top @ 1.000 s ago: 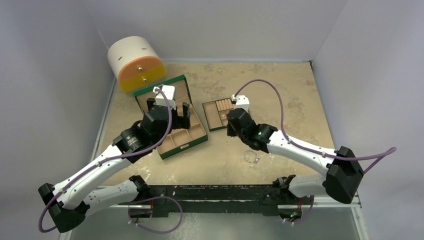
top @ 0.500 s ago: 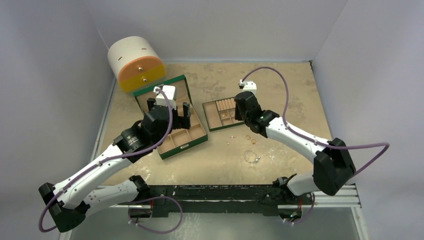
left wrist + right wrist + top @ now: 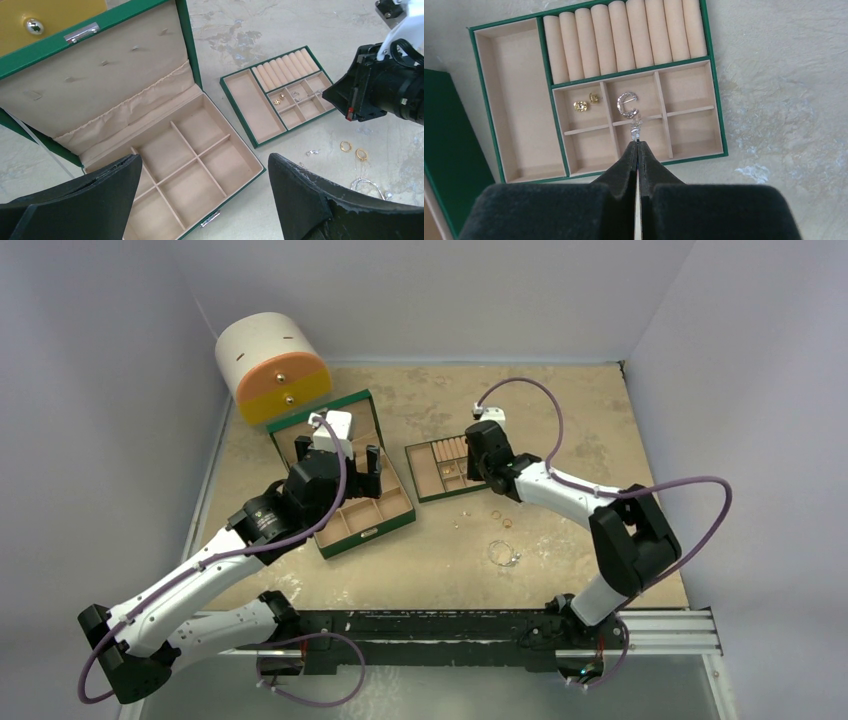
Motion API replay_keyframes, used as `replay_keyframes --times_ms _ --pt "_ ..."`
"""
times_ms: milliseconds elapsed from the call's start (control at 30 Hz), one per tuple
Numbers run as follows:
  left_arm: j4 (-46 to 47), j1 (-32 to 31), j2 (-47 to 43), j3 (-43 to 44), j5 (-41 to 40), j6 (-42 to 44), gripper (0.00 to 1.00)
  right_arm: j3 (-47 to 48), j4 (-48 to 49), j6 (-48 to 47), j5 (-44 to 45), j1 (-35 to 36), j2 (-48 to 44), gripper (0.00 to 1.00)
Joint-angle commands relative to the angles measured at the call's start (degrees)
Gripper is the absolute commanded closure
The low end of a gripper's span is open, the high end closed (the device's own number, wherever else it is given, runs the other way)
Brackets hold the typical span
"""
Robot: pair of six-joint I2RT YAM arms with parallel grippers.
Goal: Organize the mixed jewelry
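Note:
My right gripper (image 3: 637, 142) is shut on a small silvery earring (image 3: 636, 129) and holds it over the middle compartments of the small green tray (image 3: 507, 100). A silvery C-shaped piece (image 3: 627, 104) lies just beyond the tips; I cannot tell if it is joined to the held one. Two gold earrings (image 3: 586, 103) lie in the compartment to its left. On the table lie two gold rings (image 3: 501, 518), a small silver piece (image 3: 462, 512) and the thin wire hoop (image 3: 503, 554). My left gripper (image 3: 338, 462) is open and empty above the green box (image 3: 397, 512).
The round white-and-orange drawer case (image 3: 272, 368) stands at the back left. The green box's lid (image 3: 100, 75) stands open towards it. In the left wrist view the tray (image 3: 252, 107), the rings (image 3: 353, 149) and my right gripper (image 3: 365, 95) show. Walls close in the sides.
My right gripper has moved from higher up over the loose jewelry back to above the small tray, uncovering the gold rings. Its elbow has swung inward. The left arm has not moved.

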Motion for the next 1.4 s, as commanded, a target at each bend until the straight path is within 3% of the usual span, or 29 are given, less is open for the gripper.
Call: replay_keyframes --times_ms 0,833,1067,1367 --pt "1.21 0.08 0.04 2.41 -0.88 1.0 0.03 2.6 4.2 -0.46 -1.32 -1.14 1.45 1.0" --pt "1.07 0.13 0.04 2.55 -1.32 1.19 0.03 5.92 4.85 0.32 -2.09 -2.41 9.37 1.0" --pt "1.07 0.1 -0.21 2.55 -1.43 1.11 0.03 6.28 4.3 1.08 -2.9 -2.34 8.92 0.84" --pt "1.08 0.14 -0.39 2.54 -1.22 1.1 0.03 5.34 3.25 1.29 -2.54 -2.35 5.35 0.76"
